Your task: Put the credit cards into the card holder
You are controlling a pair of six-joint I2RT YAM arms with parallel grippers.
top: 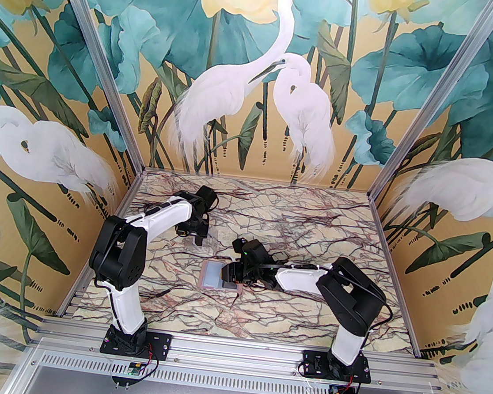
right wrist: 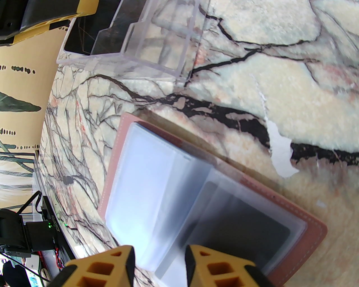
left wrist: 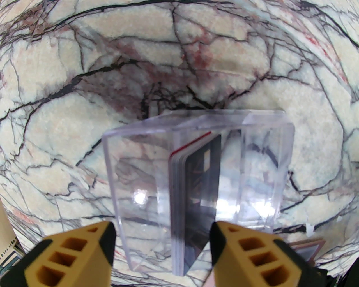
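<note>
Left hand (left wrist: pixel 162 236) is spread, fingers at the bottom of the left wrist frame on either side of the near end of the card stack (left wrist: pixel 196 190). We see no contact yet. The cards stand on edge inside the clear box (left wrist: pixel 134 168), centre frame: dark faces, with one red edge (left wrist: pixel 193 143) at the top of the stack.

Right hand (right wrist: pixel 160 259) sits at the bottom edge of the right wrist frame with its fingers partly apart over the open card holder (right wrist: pixel 311 224). A clear sleeve (right wrist: pixel 145 173) runs into the gap. We can't tell if it's touching or just hovering.

The holder lies flat on the surface (left wrist: pixel 84 56), lower centre of that frame. The box is in the upper left, near it but apart. One dark card (right wrist: pixel 246 232) looks already sleeved on the right page.

Our read on the step: picking the next card from the box.

The next move calls for:
- closing on one card, not the whole stack
- lifting it clear of the box wall
- carrying it to a free sleeve while the right hand keeps the holder open
</note>
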